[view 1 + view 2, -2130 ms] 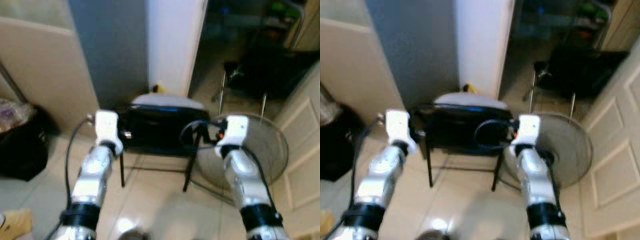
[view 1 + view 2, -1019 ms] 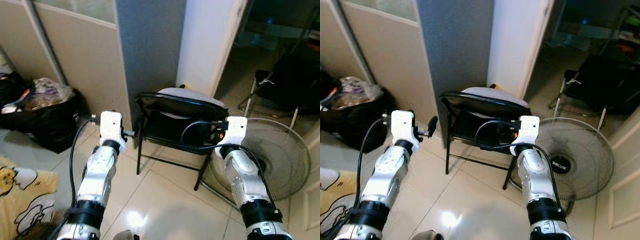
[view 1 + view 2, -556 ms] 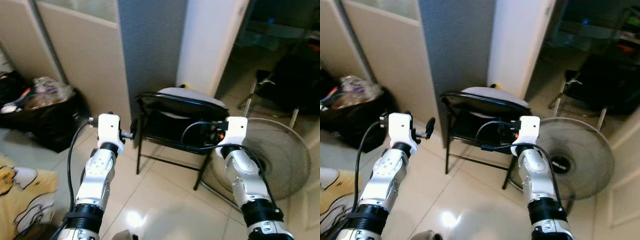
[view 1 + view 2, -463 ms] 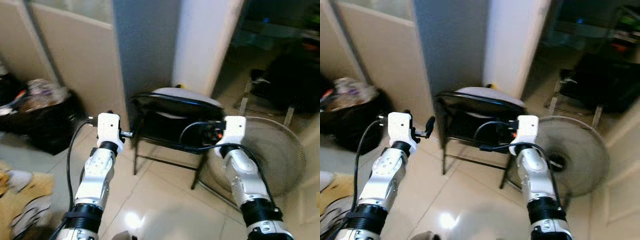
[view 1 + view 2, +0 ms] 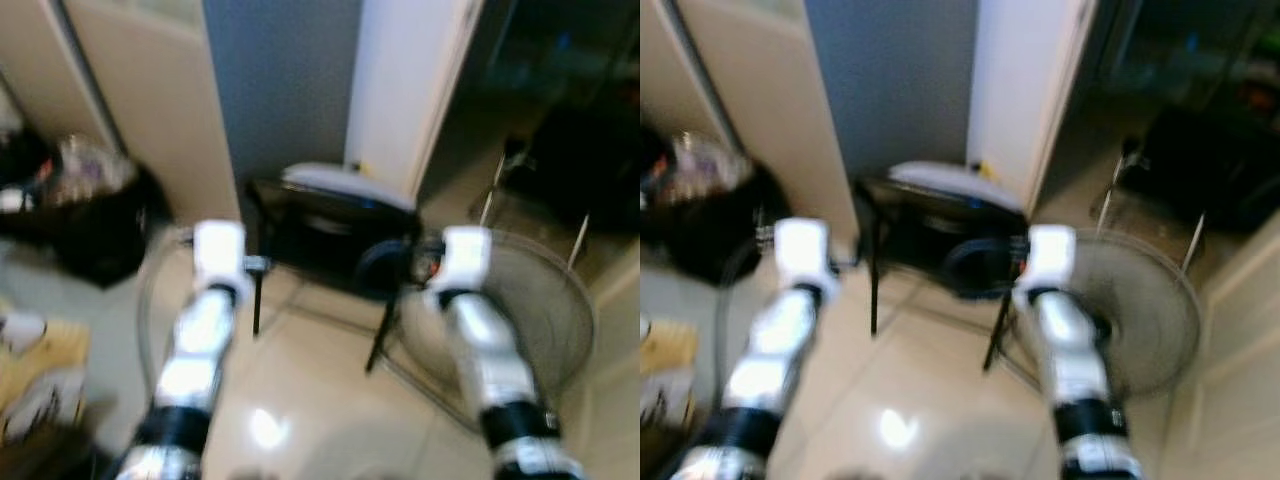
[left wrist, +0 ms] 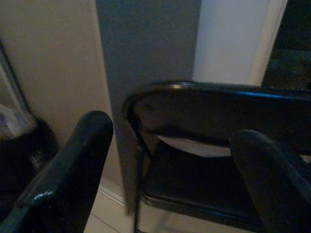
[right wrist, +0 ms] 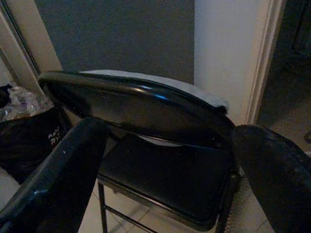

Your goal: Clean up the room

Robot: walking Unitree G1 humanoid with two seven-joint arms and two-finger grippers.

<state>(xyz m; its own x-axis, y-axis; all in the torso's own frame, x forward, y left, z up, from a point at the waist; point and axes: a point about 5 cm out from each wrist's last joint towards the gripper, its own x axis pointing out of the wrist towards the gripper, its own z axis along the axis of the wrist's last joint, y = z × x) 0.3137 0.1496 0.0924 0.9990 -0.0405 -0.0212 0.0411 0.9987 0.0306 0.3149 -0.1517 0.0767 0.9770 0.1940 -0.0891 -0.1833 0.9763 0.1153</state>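
1. We could bump into the black folding chair (image 5: pixel 330 235). It stands right in front of us, close to the grey wall, and we think we are walking, because our eye pictures are blurry.
2. The round fan (image 5: pixel 530 320) stands on the floor just beside the chair, on our right. Our right arm is near it. A big swing that way could knock the fan over.
3. A black cable (image 5: pixel 385 262) loops off our right wrist, close to the chair's back. We think it could catch on the chair if we push in too far.
4. Things we may need to tidy sit on our left: a full black bag (image 5: pixel 85 215) by the beige wall and some yellow stuff (image 5: pixel 40 385) low on the floor. We cannot tell what the yellow stuff is.
5. Both our arms reach forward, about level, one on each side of the chair's back.
6. Our left gripper (image 6: pixel 170 155) has its two fingers spread wide and holds nothing. It points at the chair.
7. Our right gripper (image 7: pixel 170 160) is spread wide too, with nothing in it. It looks at the chair's back and seat.
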